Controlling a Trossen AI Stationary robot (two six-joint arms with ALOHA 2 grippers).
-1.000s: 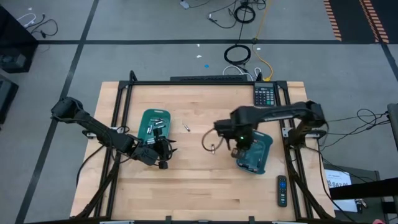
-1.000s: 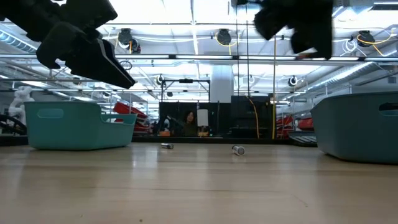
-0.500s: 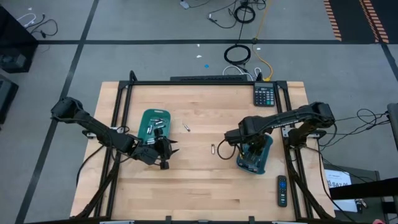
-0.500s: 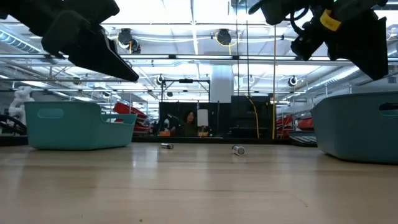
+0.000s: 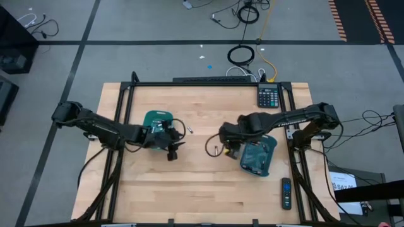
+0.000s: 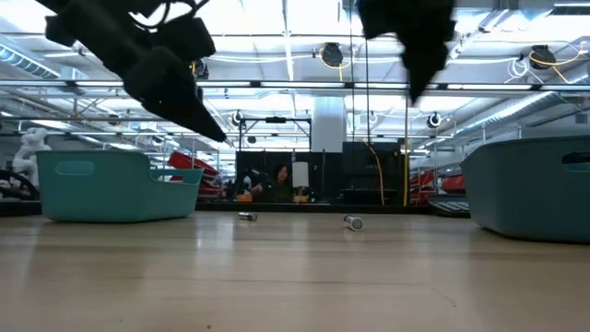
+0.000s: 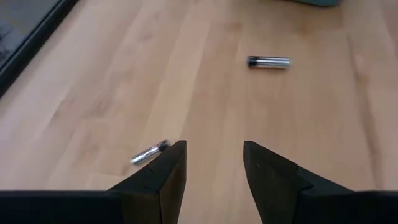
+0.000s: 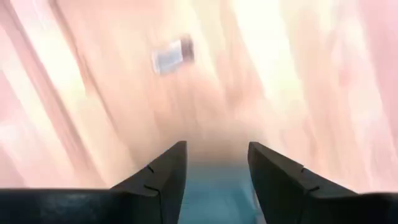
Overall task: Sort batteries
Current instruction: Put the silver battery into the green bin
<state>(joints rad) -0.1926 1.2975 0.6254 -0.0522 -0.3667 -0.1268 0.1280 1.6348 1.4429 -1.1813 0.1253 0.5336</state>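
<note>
left gripper (image 7: 213, 162) sits over the table (image 5: 202, 183) at the 3 o'clock edge of the left tray (image 5: 153, 120), fingers apart, empty. right gripper (image 8: 216, 163) sits at the 9 o'clock edge of the right tray (image 5: 260, 157), fingers apart, empty. two batteries lie between the trays: thin battery (image 5: 189, 130), thick battery (image 5: 216, 151).

arms: you see two dark jointed links | cables: black loops alongside | fingers (image 7: 163, 177): matte black, angular, stepped tips
</note>
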